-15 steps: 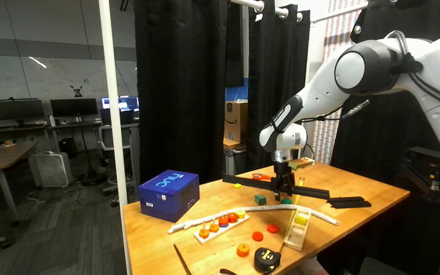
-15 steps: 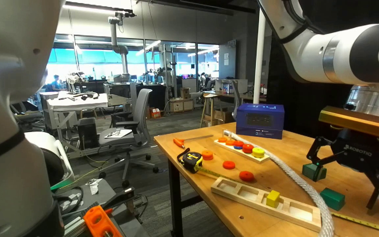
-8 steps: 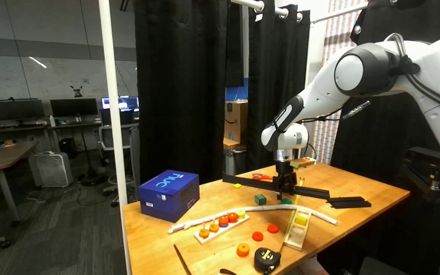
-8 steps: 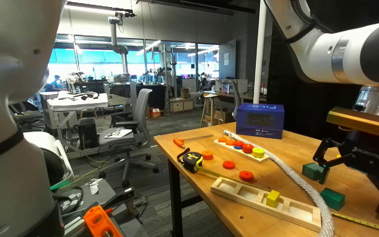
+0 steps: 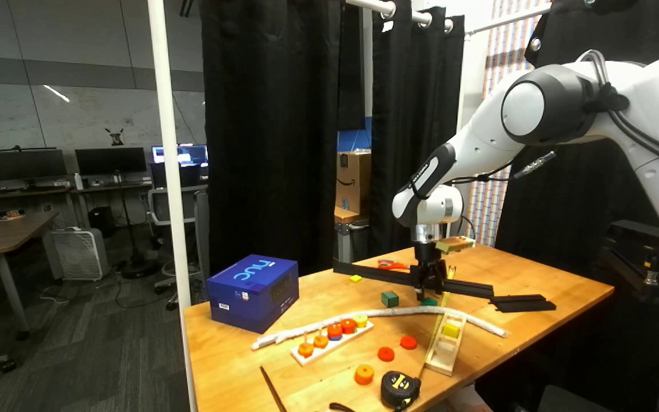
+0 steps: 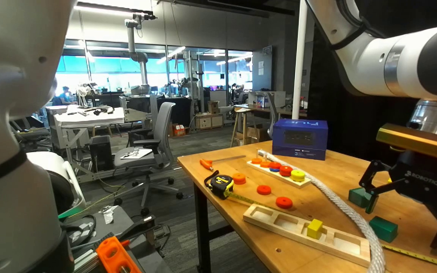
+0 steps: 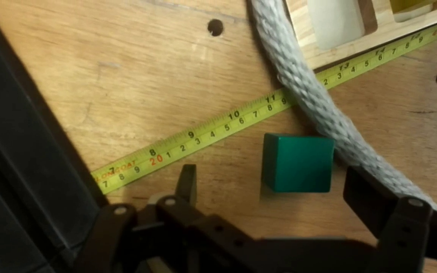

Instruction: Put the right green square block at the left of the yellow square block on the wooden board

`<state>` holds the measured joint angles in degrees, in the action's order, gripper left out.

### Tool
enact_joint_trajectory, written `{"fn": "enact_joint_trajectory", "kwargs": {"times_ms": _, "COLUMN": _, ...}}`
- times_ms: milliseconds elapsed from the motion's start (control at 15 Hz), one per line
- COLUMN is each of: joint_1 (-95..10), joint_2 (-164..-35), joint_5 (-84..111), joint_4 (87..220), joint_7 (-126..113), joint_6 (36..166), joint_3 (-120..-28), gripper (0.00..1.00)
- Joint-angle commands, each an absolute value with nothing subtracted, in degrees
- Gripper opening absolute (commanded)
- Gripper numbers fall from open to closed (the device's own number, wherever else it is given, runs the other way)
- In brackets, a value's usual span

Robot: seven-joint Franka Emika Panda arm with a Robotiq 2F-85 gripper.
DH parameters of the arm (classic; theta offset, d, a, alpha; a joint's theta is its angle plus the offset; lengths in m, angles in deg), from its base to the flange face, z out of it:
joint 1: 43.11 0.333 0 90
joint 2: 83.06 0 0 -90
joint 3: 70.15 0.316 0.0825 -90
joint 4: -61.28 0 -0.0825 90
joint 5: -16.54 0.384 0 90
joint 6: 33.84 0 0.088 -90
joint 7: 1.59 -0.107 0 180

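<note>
The right green square block [image 5: 429,301] [image 6: 383,229] lies on the table near the rope. In an exterior view it sits just beyond the rope. My gripper [image 6: 403,224] is open and empty above and beside it. In the wrist view the block [image 7: 305,164] appears between the open fingers [image 7: 271,172], nearer the right one, with neither finger touching it. The yellow square block [image 6: 314,229] sits in one recess of the pale wooden board [image 6: 302,240]; the other recesses hold nothing. In the wrist view only a corner of the board [image 7: 383,15] and part of the yellow block [image 7: 412,4] show.
A second green block [image 5: 389,298] stands near the gripper. A thick grey rope [image 6: 340,203] runs between the blocks and the board. A tape measure [image 6: 221,185] has its blade stretched across the table. Black strips [image 5: 467,289], red rings [image 6: 283,202] and a blue box [image 5: 253,293] lie around.
The gripper has shifted a little to the right in both exterior views, with only a slight movement in the last half second. The blocks and board have not moved.
</note>
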<state>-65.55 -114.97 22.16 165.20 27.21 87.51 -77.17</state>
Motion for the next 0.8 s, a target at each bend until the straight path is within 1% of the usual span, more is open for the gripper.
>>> {"fn": "enact_joint_trajectory", "kwargs": {"times_ms": 0, "joint_1": -66.56, "joint_2": -115.16, "joint_5": 23.12, "joint_4": 164.50, "joint_7": 28.33, "joint_6": 86.05, "joint_3": -76.21, "gripper": 1.00}}
{"fn": "enact_joint_trajectory", "kwargs": {"times_ms": 400, "joint_1": -66.69, "joint_2": -115.63, "joint_5": 23.23, "joint_4": 164.35, "joint_7": 28.50, "joint_6": 85.81, "joint_3": -75.94, "gripper": 1.00}}
{"fn": "enact_joint_trajectory", "kwargs": {"times_ms": 467, "joint_1": -66.74, "joint_2": -115.63, "joint_5": 23.23, "joint_4": 164.42, "joint_7": 28.69, "joint_6": 85.93, "joint_3": -75.88, "gripper": 0.89}}
{"fn": "enact_joint_trajectory", "kwargs": {"times_ms": 533, "joint_1": -66.74, "joint_2": -115.68, "joint_5": 23.17, "joint_4": 164.46, "joint_7": 28.76, "joint_6": 86.03, "joint_3": -75.88, "gripper": 0.75}}
{"fn": "enact_joint_trajectory", "kwargs": {"times_ms": 600, "joint_1": -66.76, "joint_2": -115.70, "joint_5": 23.15, "joint_4": 164.50, "joint_7": 28.90, "joint_6": 86.06, "joint_3": -75.83, "gripper": 0.68}}
{"fn": "enact_joint_trajectory", "kwargs": {"times_ms": 667, "joint_1": -66.77, "joint_2": -115.74, "joint_5": 23.15, "joint_4": 164.51, "joint_7": 28.98, "joint_6": 86.08, "joint_3": -75.80, "gripper": 0.58}}
{"fn": "enact_joint_trajectory", "kwargs": {"times_ms": 733, "joint_1": -66.79, "joint_2": -115.77, "joint_5": 23.14, "joint_4": 164.48, "joint_7": 29.03, "joint_6": 86.10, "joint_3": -75.79, "gripper": 0.50}}
